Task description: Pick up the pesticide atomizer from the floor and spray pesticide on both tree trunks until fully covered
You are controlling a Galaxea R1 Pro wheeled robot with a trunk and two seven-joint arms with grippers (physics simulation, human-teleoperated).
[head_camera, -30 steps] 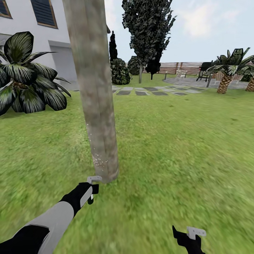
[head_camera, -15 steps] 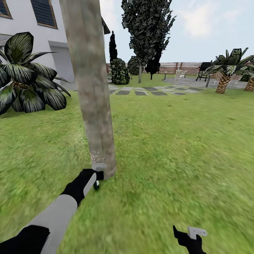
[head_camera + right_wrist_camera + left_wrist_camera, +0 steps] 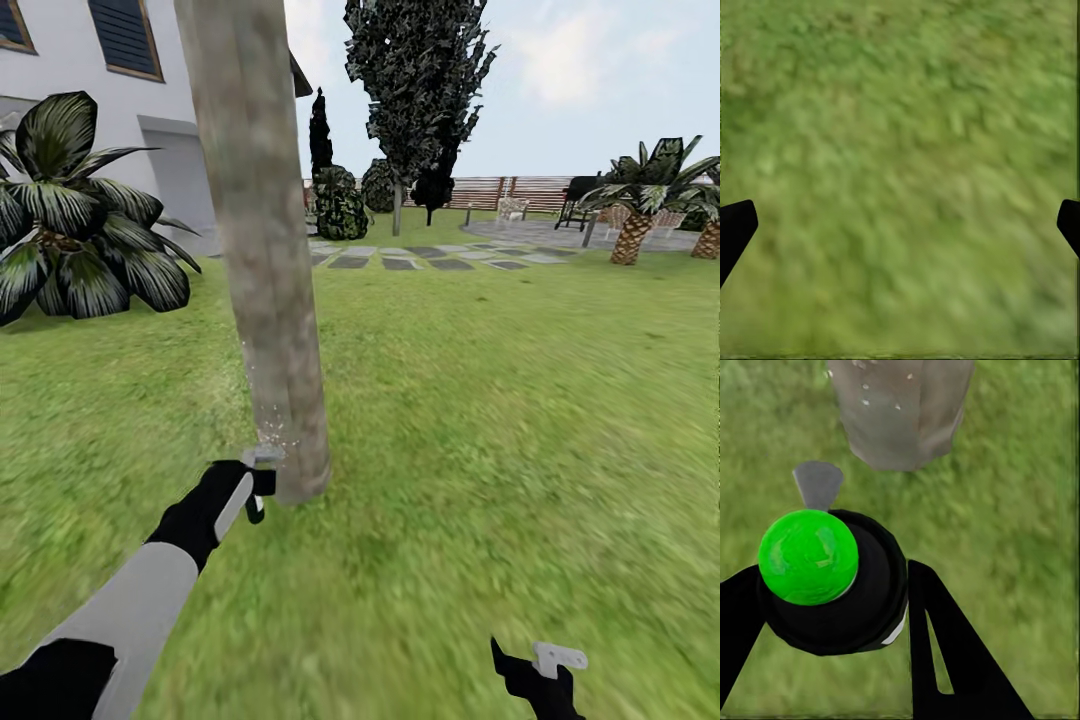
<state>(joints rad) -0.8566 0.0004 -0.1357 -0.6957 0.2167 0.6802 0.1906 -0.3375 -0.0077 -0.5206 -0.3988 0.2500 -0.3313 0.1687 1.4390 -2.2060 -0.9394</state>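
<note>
Atomizer (image 3: 832, 585) one, trunk (image 3: 262, 250) one, trees several.

Black atomizer (image 3: 832, 585), seemingly beside speckled trunk (image 3: 262, 250)

Floor: blurred green grass (image 3: 900, 172).
Right gripper (image 3: 900, 225): black fingertips (image 3: 735, 225) spread wide, holding nothing.

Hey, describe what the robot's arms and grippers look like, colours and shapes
The left arm has a pale grey forearm shell between black sections, with a grey stripe along the black wrist. The left gripper and right gripper are black with a light grey-white piece on each. In the wrist views the fingers are flat, black and wedge-shaped. No cables or markings are visible.
</note>
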